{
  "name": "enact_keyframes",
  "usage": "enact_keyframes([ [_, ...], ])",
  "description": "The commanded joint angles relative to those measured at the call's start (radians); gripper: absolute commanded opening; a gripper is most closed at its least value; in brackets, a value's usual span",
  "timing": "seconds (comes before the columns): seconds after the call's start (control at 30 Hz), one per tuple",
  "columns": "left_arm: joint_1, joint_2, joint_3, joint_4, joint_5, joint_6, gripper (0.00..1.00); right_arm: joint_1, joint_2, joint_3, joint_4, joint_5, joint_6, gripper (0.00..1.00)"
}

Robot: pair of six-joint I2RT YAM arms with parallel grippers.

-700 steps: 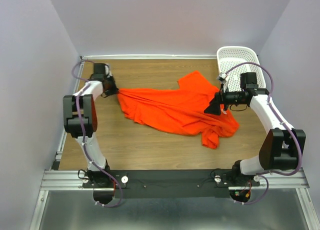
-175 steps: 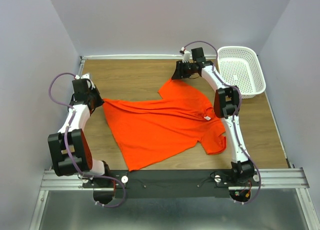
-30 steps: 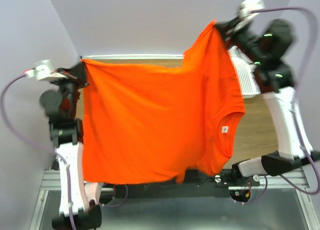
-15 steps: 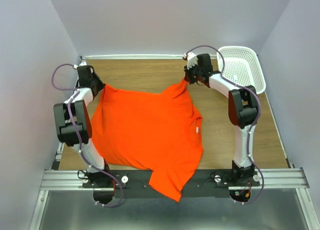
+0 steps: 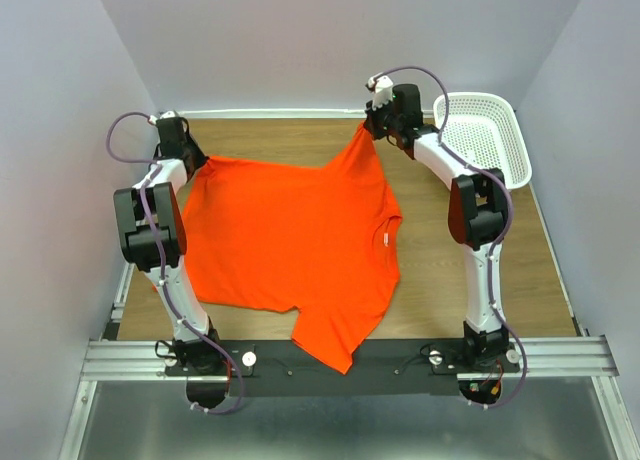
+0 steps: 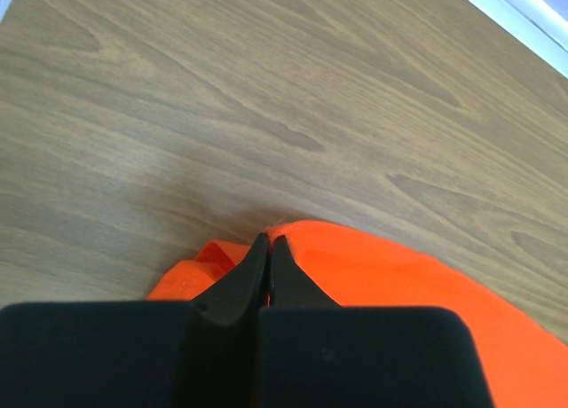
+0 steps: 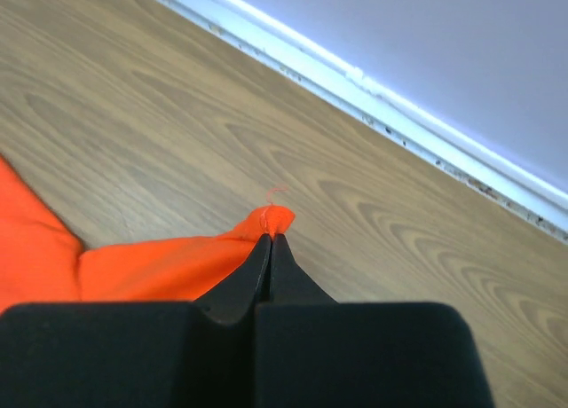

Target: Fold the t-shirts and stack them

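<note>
The orange t-shirt (image 5: 285,235) lies spread across the wooden table, neck with its white label (image 5: 381,239) to the right and one sleeve hanging over the near edge (image 5: 330,345). My left gripper (image 5: 192,160) is shut on the shirt's far left corner (image 6: 293,239), low over the table. My right gripper (image 5: 372,123) is shut on the far right corner (image 7: 275,220) near the back wall, and the cloth rises up to it. In both wrist views the black fingers (image 6: 253,266) (image 7: 257,262) meet with orange fabric pinched between them.
A white perforated basket (image 5: 482,140) stands at the back right, just right of the right arm. The white back rail (image 7: 373,89) of the table runs close beyond the right gripper. Bare wood (image 5: 500,270) lies right of the shirt.
A second ago both arms held the shirt high in the air. They have swung down and back, and now the shirt lies spread on the table, pulled toward the back wall.
</note>
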Motion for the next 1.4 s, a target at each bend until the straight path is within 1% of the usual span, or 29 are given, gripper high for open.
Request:
enact_keyframes([
  [0.0,-0.005,-0.002,0.026,0.001,-0.022,0.026,0.0,-0.007,-0.008,0.069,0.014,-0.062,0.051,0.01],
  [0.13,-0.003,-0.022,0.015,0.016,-0.002,0.033,0.0,-0.006,-0.021,0.066,0.002,-0.114,0.069,0.01],
  [0.23,-0.005,-0.045,0.003,0.029,0.015,0.038,0.0,-0.007,-0.047,0.022,0.002,-0.137,0.079,0.0],
  [0.43,-0.005,-0.088,-0.007,0.029,-0.022,0.079,0.0,-0.007,-0.139,-0.049,0.005,-0.182,0.089,0.01],
  [0.57,-0.003,-0.108,-0.014,0.027,-0.03,0.107,0.0,-0.007,-0.228,-0.116,0.006,-0.215,0.091,0.0],
  [0.7,-0.003,-0.12,-0.025,0.026,-0.03,0.112,0.0,-0.007,-0.318,-0.202,0.006,-0.255,0.099,0.01],
  [0.83,-0.003,-0.137,-0.051,0.032,-0.022,0.113,0.0,-0.007,-0.419,-0.327,0.006,-0.281,0.091,0.0],
  [1.07,-0.002,-0.171,-0.086,0.035,-0.03,0.118,0.0,-0.007,-0.536,-0.503,0.006,-0.312,0.076,0.01],
  [1.27,0.003,-0.197,-0.118,0.033,-0.03,0.121,0.0,-0.007,-0.636,-0.62,0.006,-0.315,0.063,0.01],
  [1.3,0.004,-0.201,-0.123,0.033,-0.059,0.121,0.0,-0.007,-0.643,-0.629,0.006,-0.315,0.06,0.01],
  [1.37,0.006,-0.214,-0.138,0.033,-0.065,0.124,0.0,-0.007,-0.669,-0.65,0.006,-0.323,0.063,0.01],
])
